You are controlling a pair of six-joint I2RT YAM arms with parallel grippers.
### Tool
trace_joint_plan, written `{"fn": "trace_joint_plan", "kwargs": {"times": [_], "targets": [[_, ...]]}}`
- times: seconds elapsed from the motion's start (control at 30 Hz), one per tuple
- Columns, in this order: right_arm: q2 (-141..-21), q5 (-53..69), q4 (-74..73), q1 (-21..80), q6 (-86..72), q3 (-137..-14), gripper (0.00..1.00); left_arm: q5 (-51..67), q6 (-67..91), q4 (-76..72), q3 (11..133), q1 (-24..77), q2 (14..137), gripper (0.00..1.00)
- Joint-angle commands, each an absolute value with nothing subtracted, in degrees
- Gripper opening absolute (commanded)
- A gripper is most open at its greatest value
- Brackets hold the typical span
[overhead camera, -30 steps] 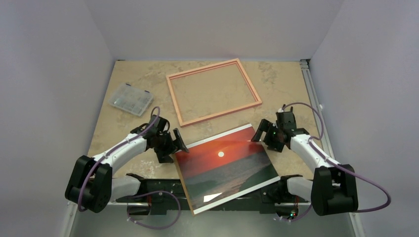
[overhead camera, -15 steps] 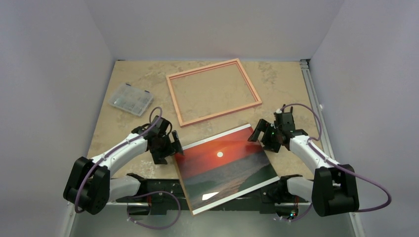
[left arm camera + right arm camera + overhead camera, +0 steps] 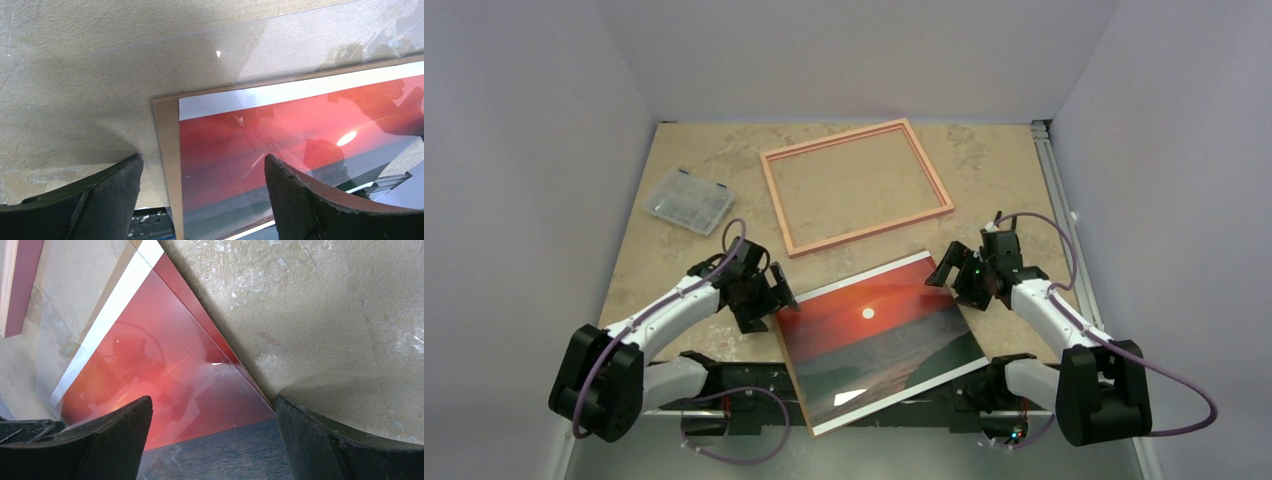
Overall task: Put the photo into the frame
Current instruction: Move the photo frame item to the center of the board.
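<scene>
From above, the photo (image 3: 879,335) lies at the near edge of the table (image 3: 994,165), with the frame (image 3: 869,229) beyond it and the left gripper (image 3: 769,300) and right gripper (image 3: 954,275) at opposite corners. Left wrist: jaws spread astride the brown backing board (image 3: 167,145) corner. Right wrist: jaws spread likewise; best to pinch only the photo's edge.

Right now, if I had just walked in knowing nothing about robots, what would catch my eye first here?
The big glossy sunset photo, red-orange with a small white sun, lies at the near edge of the table between the two arms. The left gripper and the right gripper sit open, one at each far corner of it. The empty pinkish wooden frame lies flat further back, apart from the photo.
</scene>
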State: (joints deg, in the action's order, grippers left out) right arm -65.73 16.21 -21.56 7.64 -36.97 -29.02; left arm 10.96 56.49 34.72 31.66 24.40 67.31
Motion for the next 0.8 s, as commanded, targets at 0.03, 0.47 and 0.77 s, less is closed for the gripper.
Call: {"fn": "trace_joint_plan", "kwargs": {"times": [0.03,0.47,0.77], "targets": [[-67.5,18.8,-26.9,8.5,-39.8,-24.9,0.93,12.4,60.1,17.2,27.1,25.1,71.4,0.88],[-72.6,24.2,-21.5,9.6,-40.1,-25.4,0.91,13.2,58.8,18.7,35.6,22.0,73.7,0.88],[-80.2,25.0,-17.7,16.9,-41.9,-29.6,0.91,15.8,55.1,21.5,37.8,14.4,74.1,0.88]]}}
